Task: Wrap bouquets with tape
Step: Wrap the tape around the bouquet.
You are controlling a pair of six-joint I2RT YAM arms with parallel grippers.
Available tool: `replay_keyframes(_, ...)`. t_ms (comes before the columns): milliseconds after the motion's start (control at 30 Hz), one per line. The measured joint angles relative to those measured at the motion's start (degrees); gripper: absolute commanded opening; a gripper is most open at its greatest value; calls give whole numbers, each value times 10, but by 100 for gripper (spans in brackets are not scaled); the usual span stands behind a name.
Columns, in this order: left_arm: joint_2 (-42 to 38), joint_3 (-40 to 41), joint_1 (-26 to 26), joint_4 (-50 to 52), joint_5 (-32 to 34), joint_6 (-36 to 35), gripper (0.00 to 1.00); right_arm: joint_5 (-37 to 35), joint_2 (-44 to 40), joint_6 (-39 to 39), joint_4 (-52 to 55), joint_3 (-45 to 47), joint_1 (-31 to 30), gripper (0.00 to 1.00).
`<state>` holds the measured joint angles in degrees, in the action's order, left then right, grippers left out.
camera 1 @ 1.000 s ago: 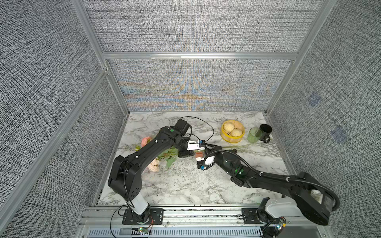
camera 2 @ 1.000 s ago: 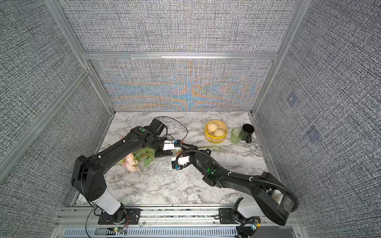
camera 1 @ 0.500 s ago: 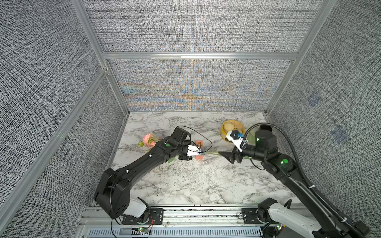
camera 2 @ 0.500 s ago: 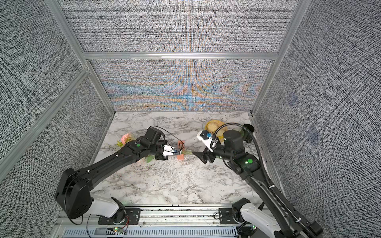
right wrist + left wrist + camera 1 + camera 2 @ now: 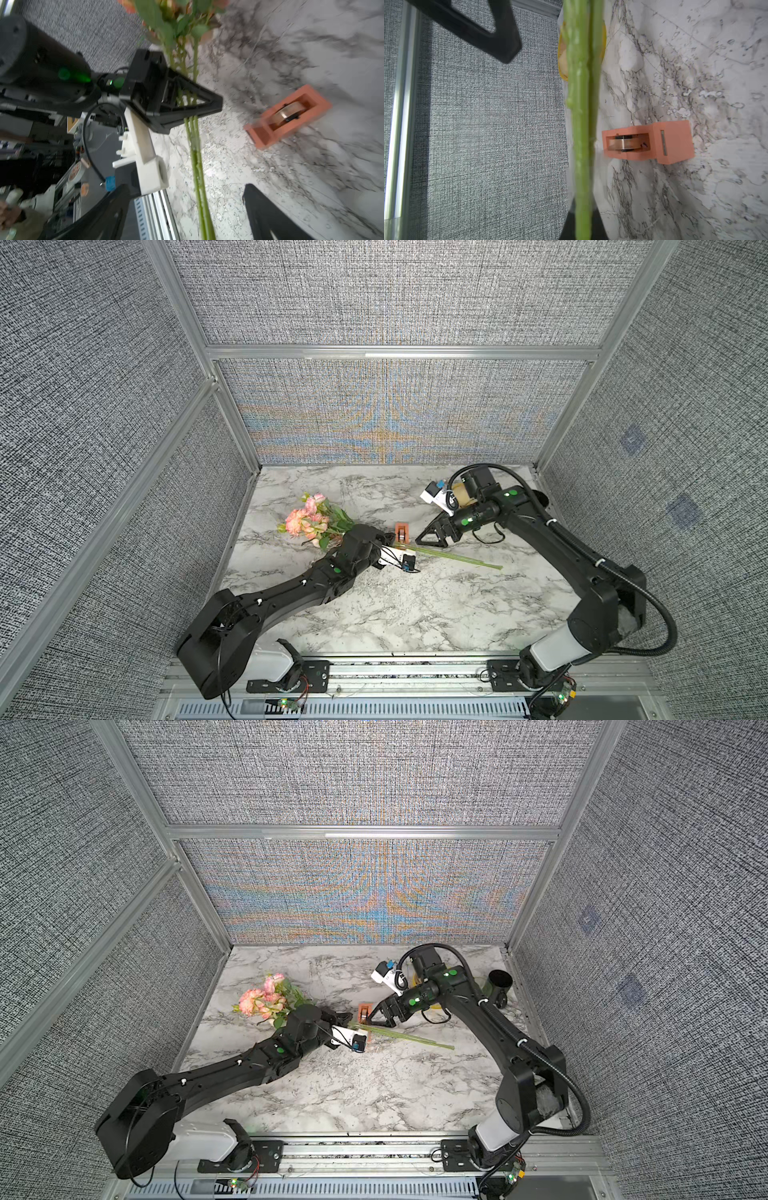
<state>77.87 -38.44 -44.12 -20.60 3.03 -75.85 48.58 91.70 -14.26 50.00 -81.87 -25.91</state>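
Jaws on your left gripper [image 5: 387, 538] are clenched around the green stems of the bouquet [image 5: 314, 521]. The pink blooms point away from your right arm, and the stem ends reach across the marble table [image 5: 415, 605]. The orange tape dispenser [image 5: 402, 532] sits just beside them. Your right gripper [image 5: 430, 536] hangs over the stems, spread wide and holding nothing.

No writing is legible in any view. The yellow sticker [image 5: 72, 124], mid-left in the right wrist view, is half hidden.
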Motion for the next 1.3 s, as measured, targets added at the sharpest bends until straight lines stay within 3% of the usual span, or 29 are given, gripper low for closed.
replay_keyframes(167,3,9,-2,-35,4,-16,0,32,55,-53,38,-16,-4,79)
replay_keyframes(467,-18,15,-3,-10,-6,-19,0,71,105,-92,76,-38,9,72)
replay_keyframes(833,-33,-18,-1,56,20,7,0,57,70,-121,108,-46,27,71)
replay_keyframes(1100,-36,-27,-1,73,14,28,0,14,91,-136,113,-41,20,70)
replay_keyframes(1200,-37,-32,-1,85,10,35,0,-2,113,-146,114,-60,22,56)
replay_keyframes(1300,-38,-36,0,92,10,46,3,-9,111,-159,108,-67,17,24)
